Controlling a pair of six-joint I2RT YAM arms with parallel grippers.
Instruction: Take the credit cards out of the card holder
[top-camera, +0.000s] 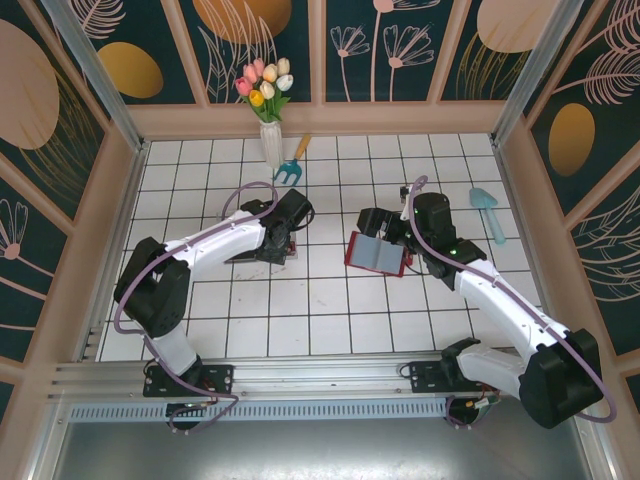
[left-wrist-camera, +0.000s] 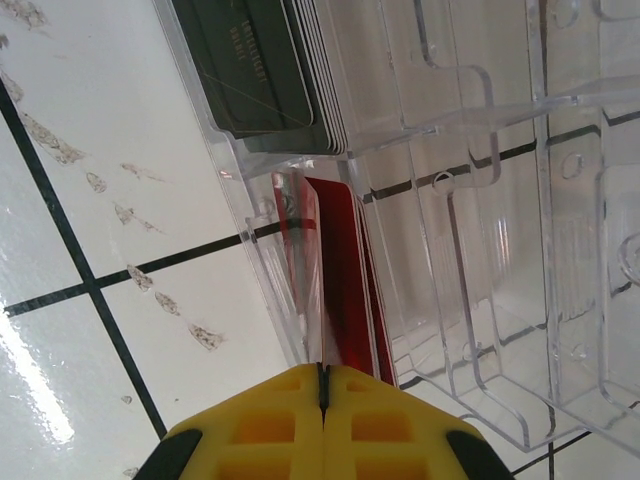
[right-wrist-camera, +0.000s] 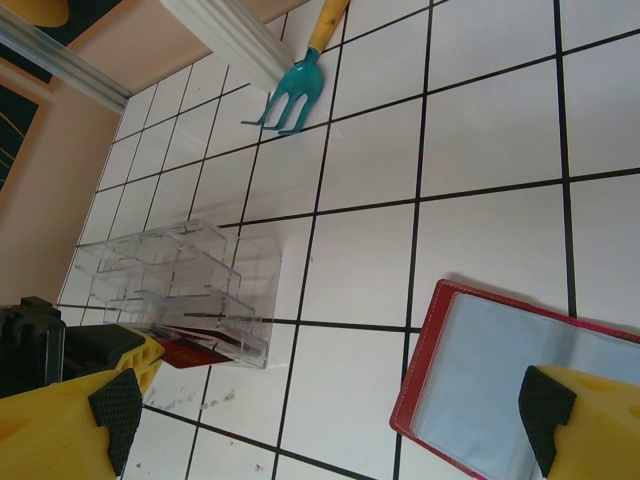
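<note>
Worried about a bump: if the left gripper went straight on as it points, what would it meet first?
The flat red card standing in the clear plastic compartment tray, right before the shut left gripper; they may already touch.

I saw tulips in a white vase by the far wall, teal hand rake beside it, pale blue scoop, clear compartment tray
</note>
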